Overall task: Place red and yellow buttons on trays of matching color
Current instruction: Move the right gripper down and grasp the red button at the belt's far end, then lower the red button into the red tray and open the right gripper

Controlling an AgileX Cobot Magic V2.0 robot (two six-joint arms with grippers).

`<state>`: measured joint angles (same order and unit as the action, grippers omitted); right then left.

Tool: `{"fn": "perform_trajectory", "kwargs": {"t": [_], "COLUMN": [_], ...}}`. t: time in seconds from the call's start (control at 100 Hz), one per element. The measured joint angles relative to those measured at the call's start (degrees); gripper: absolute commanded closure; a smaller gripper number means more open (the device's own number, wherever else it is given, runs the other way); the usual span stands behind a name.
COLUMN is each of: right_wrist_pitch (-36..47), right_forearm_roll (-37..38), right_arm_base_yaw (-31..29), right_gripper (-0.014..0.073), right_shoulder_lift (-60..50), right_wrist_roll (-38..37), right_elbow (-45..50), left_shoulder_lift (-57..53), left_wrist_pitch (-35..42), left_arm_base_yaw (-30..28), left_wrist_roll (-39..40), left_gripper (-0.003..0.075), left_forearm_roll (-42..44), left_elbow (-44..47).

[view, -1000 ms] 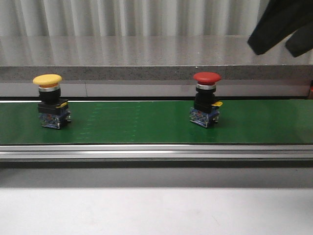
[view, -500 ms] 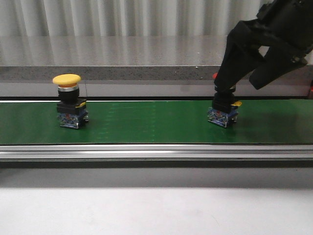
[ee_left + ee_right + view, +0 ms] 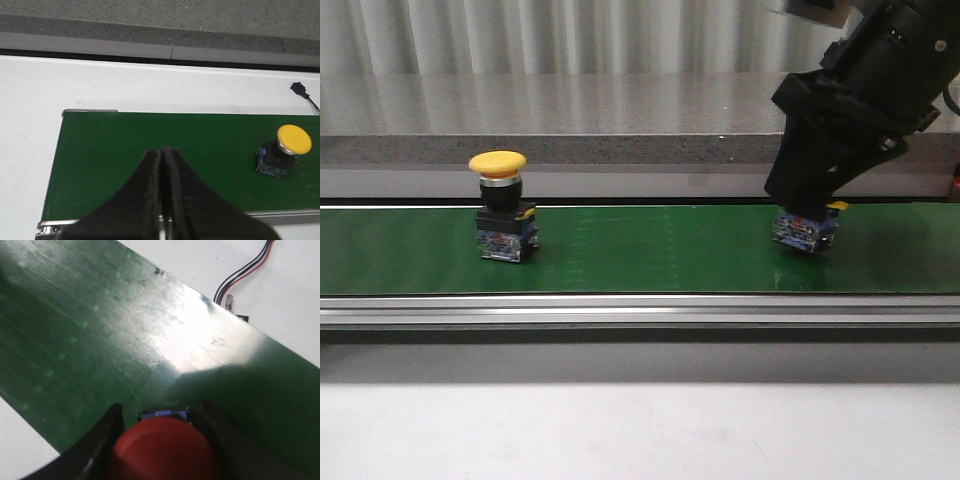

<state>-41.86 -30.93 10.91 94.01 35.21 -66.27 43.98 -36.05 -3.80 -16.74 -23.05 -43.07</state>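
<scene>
Two mushroom-capped push buttons are standing on the green belt. The yellow button is standing free at left. The right gripper is gripping the red button. The left gripper is pressed closed, holding nothing.

A green belt with a metal front rail runs across the white table. On the belt stand two buttons, well apart: the yellow button toward the left, upright, and the red button toward the right.
</scene>
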Motion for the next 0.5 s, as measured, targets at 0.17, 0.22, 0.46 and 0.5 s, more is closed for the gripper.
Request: {"fn": "perform_trajectory", "kwargs": {"t": [0.17,0.22,0.46,0.5], "right_wrist_pitch": [-7.06,-9.06,-10.85,-10.85], "right_forearm_roll": [2.11,3.33,8.13,8.27], "right_arm_base_yaw": [-5.82,-8.74,-26.46,-28.8], "right_gripper": [0.0377,0.0377,0.0377,0.0377], "right_shoulder_lift": [0.0,0.0,2.18,3.64], "right_wrist_roll": [-4.53,-6.38,-12.17,-12.98], "right_elbow": [-8.17,-11.45,-26.83,-29.26], "left_shoulder_lift": [0.0,0.0,0.0,0.0], "left_wrist_pitch": [0.0,0.0,0.0,0.0], "left_arm_base_yaw": [0.0,0.0,0.0,0.0], "left_wrist_roll": [0.0,0.0,0.0,0.0], "left_gripper": [0.074,0.074,0.074,0.074], "left_forearm_roll": [0.0,0.0,0.0,0.0], "left_elbow": [0.0,0.0,0.0,0.0]}}
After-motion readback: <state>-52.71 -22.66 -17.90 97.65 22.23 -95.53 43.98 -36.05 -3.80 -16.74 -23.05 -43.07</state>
